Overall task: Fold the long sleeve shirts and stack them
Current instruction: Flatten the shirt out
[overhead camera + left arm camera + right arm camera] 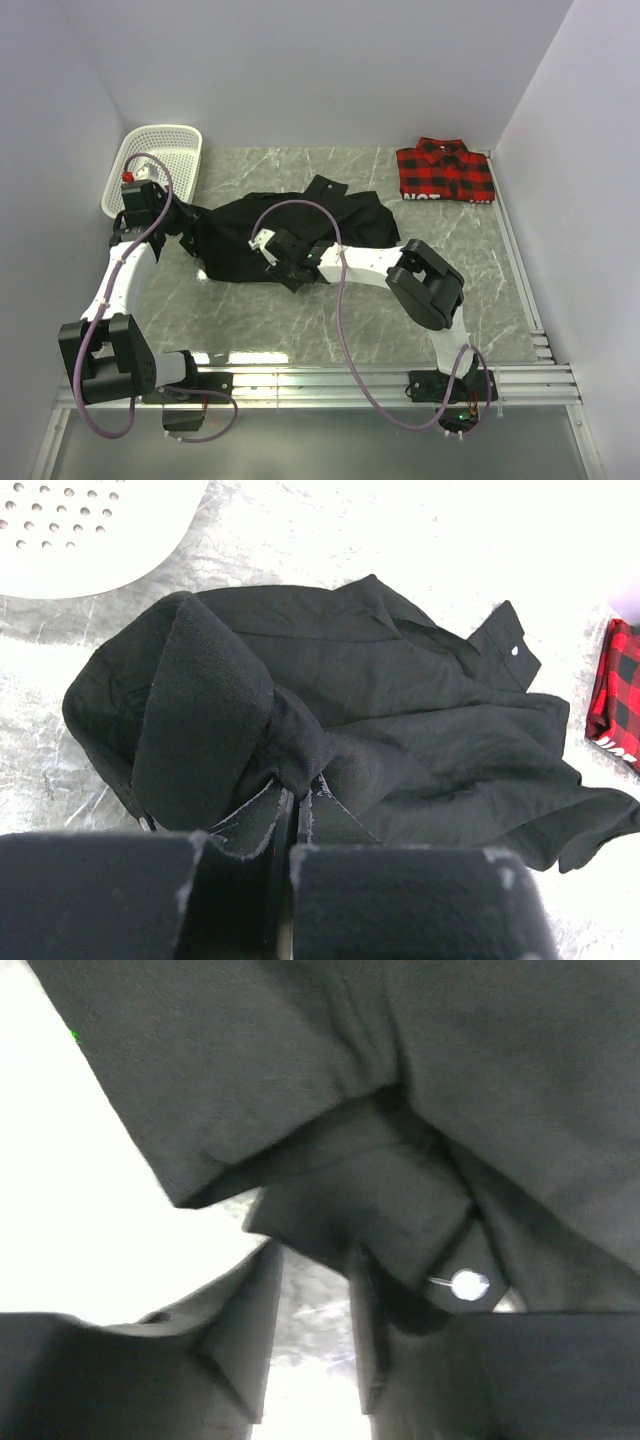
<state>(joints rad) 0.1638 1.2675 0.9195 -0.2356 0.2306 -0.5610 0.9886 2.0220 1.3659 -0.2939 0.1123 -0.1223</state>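
The black shirt [320,225] lies crumpled in the middle of the marble table. My left gripper [188,236] is at its left edge, and in the left wrist view my left gripper [298,795] is shut on a bunched fold of the black shirt [420,700]. My right gripper [268,248] is at the shirt's front edge. In the right wrist view my right gripper [315,1255] is open, with the table showing in the gap. A cuff with a pale button [468,1283] lies against its right finger. The plaid shirt [445,172] lies folded at the back right, and also shows in the left wrist view [618,695].
A white mesh basket [160,150] leans in the back left corner and also shows in the left wrist view [80,530]. White walls close in three sides. Metal rails [520,260] run along the table's right and front edges.
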